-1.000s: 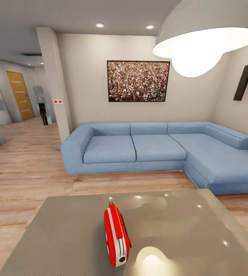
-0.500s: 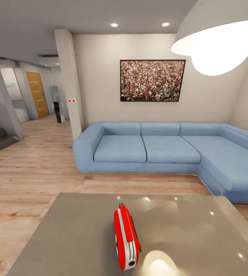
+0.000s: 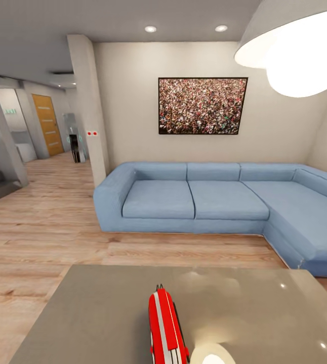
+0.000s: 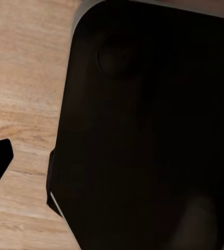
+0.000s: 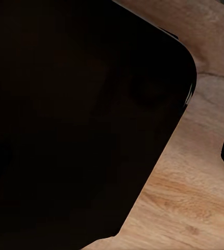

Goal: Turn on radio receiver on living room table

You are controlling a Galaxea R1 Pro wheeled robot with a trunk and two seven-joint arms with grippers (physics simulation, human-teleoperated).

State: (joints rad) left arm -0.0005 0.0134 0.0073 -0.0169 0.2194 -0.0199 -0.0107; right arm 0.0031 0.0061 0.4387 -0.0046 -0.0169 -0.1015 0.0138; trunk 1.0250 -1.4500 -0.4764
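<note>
The head view looks across a living room; the radio receiver (image 3: 166,328), red with white trim stripes and a thin dark handle on top, stands upright on the table (image 3: 264,323) near its near edge, roughly mid-width, seen end-on so that its dial face does not show; its lower part is cut off by the picture's bottom edge. The table's top is glossy grey-brown and reflects ceiling spots and a bright patch of the lamp just beside the radio. Beyond the table lies light wood plank floor (image 3: 47,227), then a blue L-shaped sofa (image 3: 209,199) set against the far wall, its long arm running along the right side; above it hangs a dark-framed crowd picture (image 3: 202,106). A white pendant lamp (image 3: 300,45) fills the upper right corner; two recessed ceiling lights (image 3: 151,29) glow above the wall. At the left a pillar (image 3: 88,111) carries two small red marks, and a corridor behind it leads to an orange-brown door (image 3: 47,124); grey steps show at the far left edge.

Both wrist views show a large dark rounded-corner panel (image 4: 153,130) over wood plank flooring; a dark tip pokes in at one edge of each, yet I cannot tell how wide either arm's jaws stand or whether they hold anything.
</note>
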